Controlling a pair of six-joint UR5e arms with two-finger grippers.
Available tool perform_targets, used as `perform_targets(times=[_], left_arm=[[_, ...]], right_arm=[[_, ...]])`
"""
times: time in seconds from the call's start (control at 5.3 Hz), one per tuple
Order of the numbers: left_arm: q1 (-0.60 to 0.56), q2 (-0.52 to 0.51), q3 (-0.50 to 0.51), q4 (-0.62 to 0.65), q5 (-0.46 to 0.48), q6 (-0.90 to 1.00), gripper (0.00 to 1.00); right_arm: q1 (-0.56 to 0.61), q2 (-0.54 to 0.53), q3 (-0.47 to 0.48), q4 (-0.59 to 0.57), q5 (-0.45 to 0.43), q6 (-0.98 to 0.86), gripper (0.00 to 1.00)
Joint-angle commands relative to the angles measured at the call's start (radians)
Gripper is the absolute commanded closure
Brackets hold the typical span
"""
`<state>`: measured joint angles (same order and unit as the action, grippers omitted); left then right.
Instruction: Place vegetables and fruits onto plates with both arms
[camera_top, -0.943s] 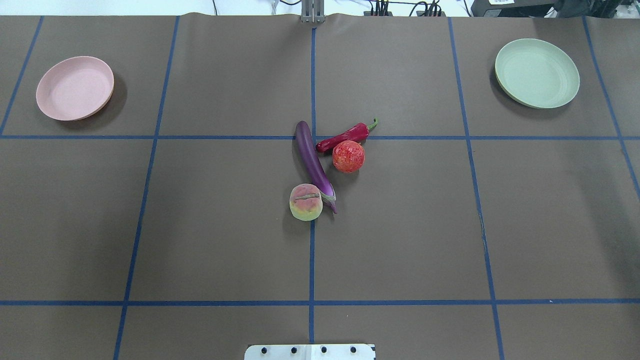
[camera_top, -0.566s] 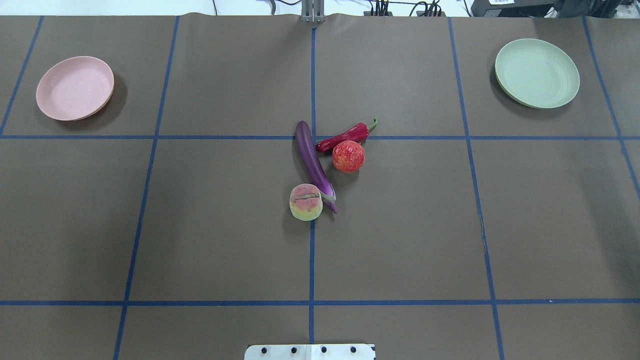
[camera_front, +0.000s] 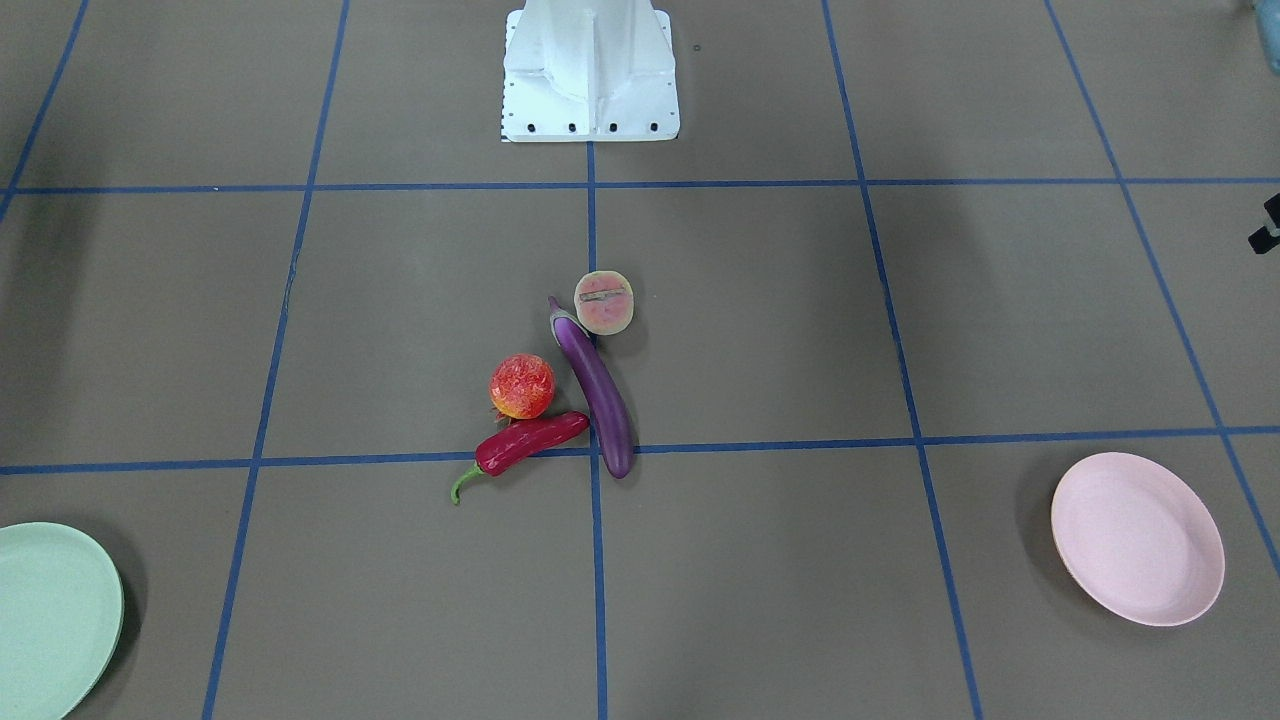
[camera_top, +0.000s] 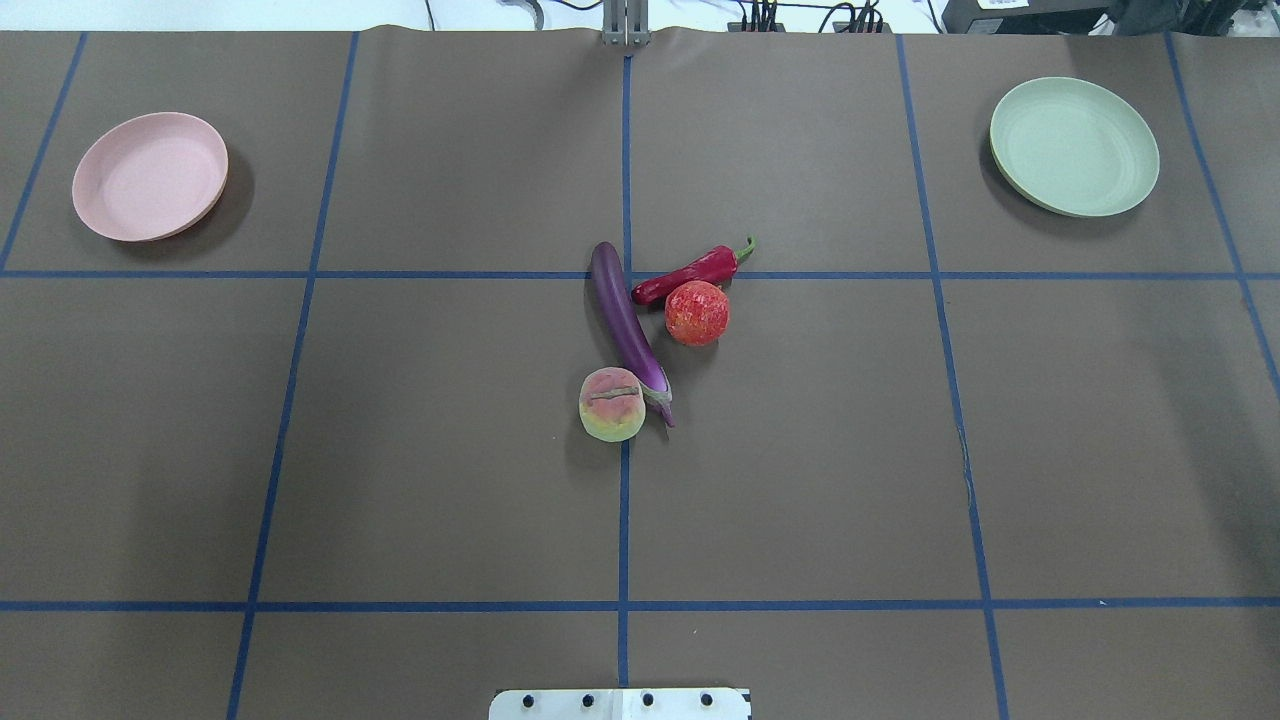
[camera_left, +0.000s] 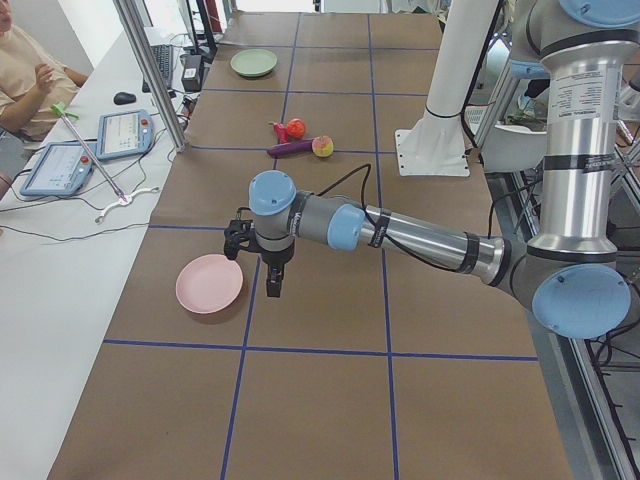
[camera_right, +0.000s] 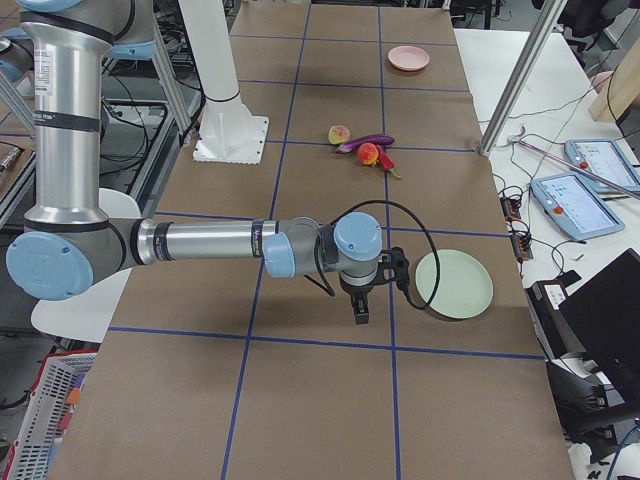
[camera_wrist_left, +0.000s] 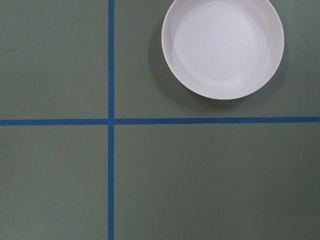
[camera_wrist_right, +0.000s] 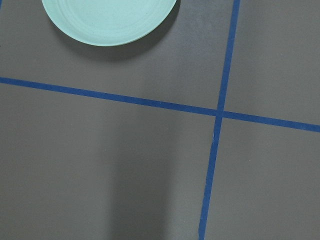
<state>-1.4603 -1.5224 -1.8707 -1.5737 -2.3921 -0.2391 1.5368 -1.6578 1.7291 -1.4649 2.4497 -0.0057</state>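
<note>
The opening step is judged to be in hand: no piece is lifted yet, and both plates are bare. The four pieces are bunched at the middle of the brown table sheet with blue tape lines (camera_top: 450, 480). The long glossy purple plastic eggplant (camera_top: 627, 325) lies roughly along the centre line. The round pink-yellow plastic peach (camera_top: 611, 404) is set against its stem end, on the robot's side. The red plastic chili with a green stem (camera_top: 690, 275) is laid with its tip at the eggplant's far part, and the round red-orange pomegranate-like ball (camera_top: 697, 313) touches the chili.

The pale pink round shallow plate (camera_top: 150, 176) and the pale mint green round shallow plate (camera_top: 1075, 146) are placed at the far left and far right, well apart from the pile.

The silver-grey tubular left arm (camera_left: 420, 235) is stretched out with the black left gripper (camera_left: 273, 290) pointed down near the pink plate. The matching right arm (camera_right: 200, 242) holds the black right gripper (camera_right: 361, 316) likewise near the green plate. Whether the fingers of either are spread or pressed together cannot be told; nothing appears to be carried.

Next, each arm would need to be brought inward to the pile. The peach seems suited to the left, the ball or chili to the right. As the pieces touch, neighbours could be nudged, and room between the converging arms should be kept.
</note>
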Motion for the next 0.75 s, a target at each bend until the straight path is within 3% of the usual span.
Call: perform_targets(times=[0.0, 0.38, 0.57], left_arm=[[0.003, 0.013, -0.012, -0.005, -0.002, -0.008, 0.0], [0.012, 0.008, -0.005, -0.015, -0.013, -0.009, 0.0], [0.015, 0.004, -0.011, -0.016, -0.103, -0.034, 0.0]], right_arm=[[-0.003, 0.003, 0.032, -0.002, 0.009, 0.003, 0.0], [-0.024, 0.033, 0.021, -0.003, 0.021, 0.024, 0.0], [-0.076, 0.038, 0.032, 0.001, 0.056, 0.029, 0.0]])
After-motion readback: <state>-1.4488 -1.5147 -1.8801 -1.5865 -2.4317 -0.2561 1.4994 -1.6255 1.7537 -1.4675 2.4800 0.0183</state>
